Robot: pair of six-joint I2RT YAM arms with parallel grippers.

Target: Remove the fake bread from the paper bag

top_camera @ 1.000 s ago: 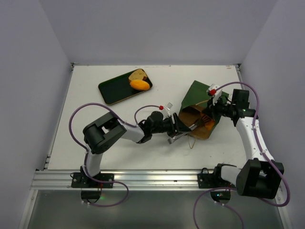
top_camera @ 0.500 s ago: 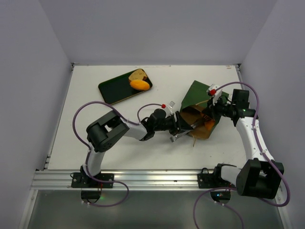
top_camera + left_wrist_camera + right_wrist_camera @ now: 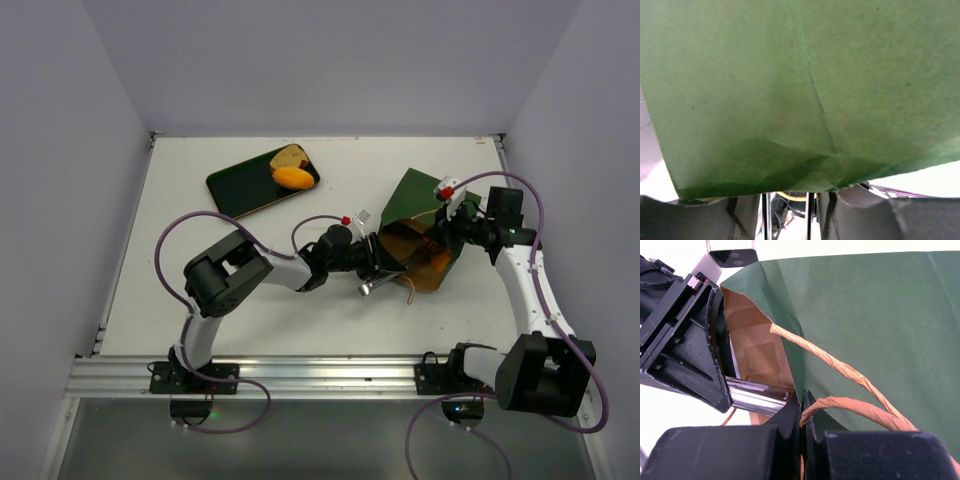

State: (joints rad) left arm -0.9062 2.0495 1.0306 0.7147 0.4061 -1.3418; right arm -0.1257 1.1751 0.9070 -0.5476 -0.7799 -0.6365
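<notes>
Bread pieces (image 3: 292,177) on tray (image 3: 240,190); right fingers (image 3: 788,416) tight on paper bag (image 3: 865,315) rim, left fingers (image 3: 860,212) partly open.

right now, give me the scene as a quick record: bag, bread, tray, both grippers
paper bag: on its side, mouth toward the left gripper, brown inside showing
tray: dark green, far left of the bag
out of bag: orange roll, brown slice, both on the tray
inside bag: cannot tell
left gripper: at the bag mouth, jaws partly open
right gripper: shut on the paper bag at its string handle
</notes>
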